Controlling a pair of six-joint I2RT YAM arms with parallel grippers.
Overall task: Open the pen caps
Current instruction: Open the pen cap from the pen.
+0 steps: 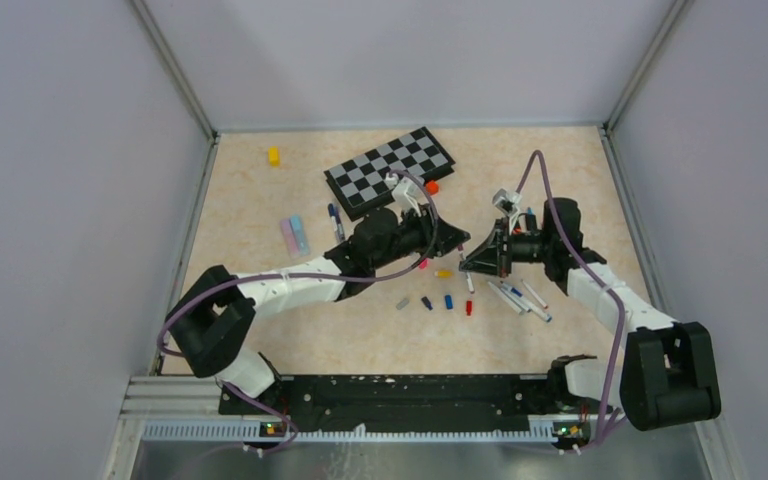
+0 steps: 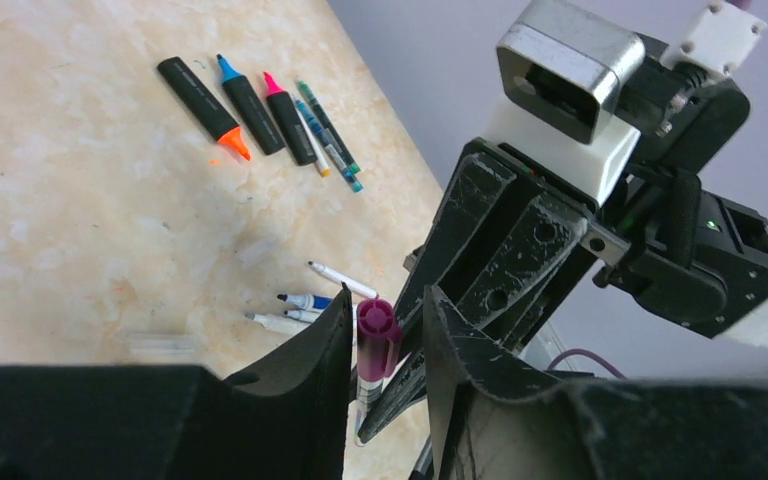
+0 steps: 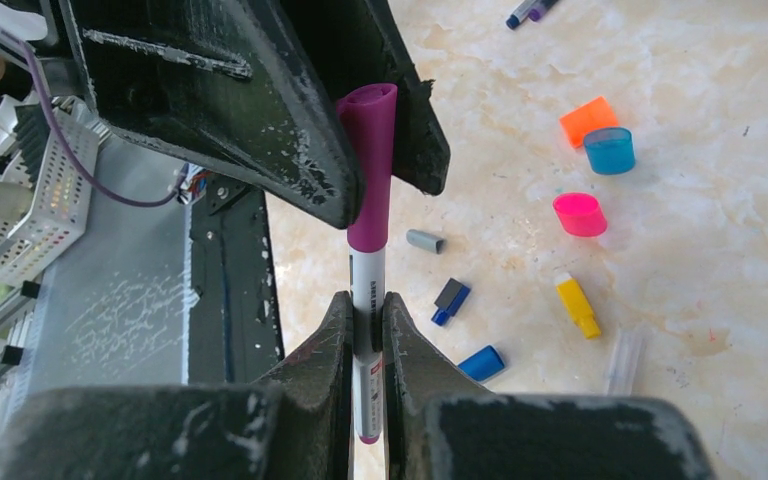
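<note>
A white-barrelled pen point(image 3: 367, 285) with a magenta cap point(image 3: 371, 160) is held above the table between the two arms. My right gripper point(image 3: 365, 300) is shut on its barrel, and the cap sticks out past its fingertips. My left gripper point(image 2: 388, 300) faces it, with its jaws narrowed round the magenta cap point(image 2: 378, 340). One finger is at the cap and a slim gap shows on the other side. In the top view the left gripper point(image 1: 460, 243) and the right gripper point(image 1: 468, 264) meet tip to tip near the table's middle.
Loose caps lie below the grippers: pink point(image 3: 578, 214), blue point(image 3: 609, 150), orange point(image 3: 588, 120), yellow point(image 3: 577, 305) and grey point(image 3: 424, 240). Uncapped pens point(image 1: 520, 297) lie to the right. Black highlighters point(image 2: 250, 105) lie farther off. The chessboard point(image 1: 390, 172), a yellow block point(image 1: 273, 156) and an orange block point(image 1: 432, 187) sit at the back.
</note>
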